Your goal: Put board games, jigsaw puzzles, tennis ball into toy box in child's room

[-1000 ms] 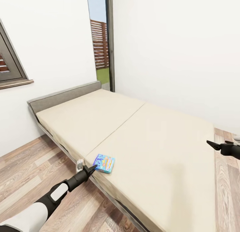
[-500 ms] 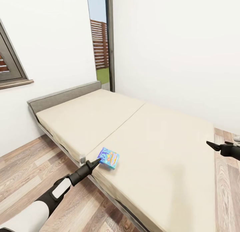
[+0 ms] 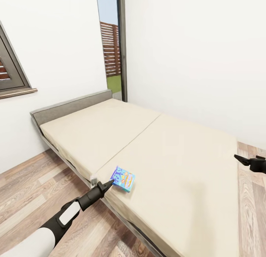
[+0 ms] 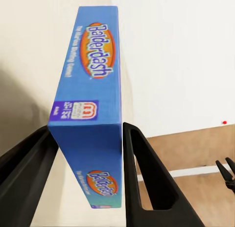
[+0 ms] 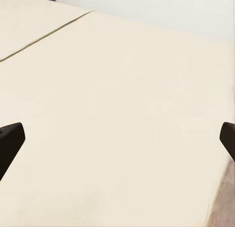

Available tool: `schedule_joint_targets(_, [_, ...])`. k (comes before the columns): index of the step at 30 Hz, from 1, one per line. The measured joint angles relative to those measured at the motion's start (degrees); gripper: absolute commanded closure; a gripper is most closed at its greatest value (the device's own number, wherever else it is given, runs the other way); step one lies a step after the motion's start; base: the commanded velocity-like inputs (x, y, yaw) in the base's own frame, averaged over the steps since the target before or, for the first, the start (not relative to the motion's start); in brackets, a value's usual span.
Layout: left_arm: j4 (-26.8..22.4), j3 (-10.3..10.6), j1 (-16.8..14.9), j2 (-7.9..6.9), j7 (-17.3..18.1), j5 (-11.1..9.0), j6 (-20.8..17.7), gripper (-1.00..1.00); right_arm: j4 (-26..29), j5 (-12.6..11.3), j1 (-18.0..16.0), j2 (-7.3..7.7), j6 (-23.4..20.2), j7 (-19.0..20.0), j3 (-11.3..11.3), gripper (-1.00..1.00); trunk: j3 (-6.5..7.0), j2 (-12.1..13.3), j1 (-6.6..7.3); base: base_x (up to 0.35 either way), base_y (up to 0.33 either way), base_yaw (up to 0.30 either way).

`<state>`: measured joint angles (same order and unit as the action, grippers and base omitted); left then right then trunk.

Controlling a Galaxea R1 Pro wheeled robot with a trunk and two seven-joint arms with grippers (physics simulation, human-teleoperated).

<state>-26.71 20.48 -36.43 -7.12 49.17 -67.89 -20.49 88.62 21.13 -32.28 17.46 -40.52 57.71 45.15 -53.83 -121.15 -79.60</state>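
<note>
A small blue board game [image 3: 123, 178] with "Balderdash" printed on its side [image 4: 90, 104] is tilted up off the near edge of the bed [image 3: 177, 157]. My left gripper [image 3: 110, 183] is shut on the box's lower end, one black finger on each broad face [image 4: 87, 130]. The beige mattress sits on a dark grey frame. My right gripper [image 3: 244, 161] hovers at the bed's far right edge, open and holding nothing. In the right wrist view its fingertips [image 5: 120, 136] stand wide apart over bare mattress [image 5: 122, 65].
A grey headboard [image 3: 70, 105] closes the bed's far end, against white walls. A tall glass door [image 3: 111, 53] and a framed window [image 3: 11, 75] are behind it. Wood-plank floor [image 3: 33, 190] runs along the bed's left side, under my left arm.
The blue board game has risen from lying flat on the mattress to tilted up, shifting slightly right with my left gripper. My right gripper has drifted a little right.
</note>
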Motion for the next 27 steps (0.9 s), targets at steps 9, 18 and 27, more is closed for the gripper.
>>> schedule_joint_targets(9, [0.0, 0.0, 0.0, 0.0, 0.0, -0.01, 0.0, 1.0, 0.0, -0.01, 0.0, 0.0, -0.01, 0.0, 1.67, -1.0, 0.0, 0.0, 0.0, 0.0, 0.0, 0.0])
schedule_joint_targets(18, [-0.09, 0.2, 0.59, -0.05, 0.18, 0.01, -0.67, 1.0, 0.4, 0.06, 0.46, 0.1, -0.51, 0.4, 1.14, -1.0, 0.53, 1.19, 0.65, 0.0, 0.0, -0.043])
schedule_joint_targets(27, [-0.25, 0.24, 1.59, -0.09, 0.3, -0.07, -1.85, 1.0, 0.79, 0.24, 1.42, 0.03, -0.89, 0.92, -0.69, -1.0, 2.15, 4.8, 2.63, 0.0, 0.0, -0.259])
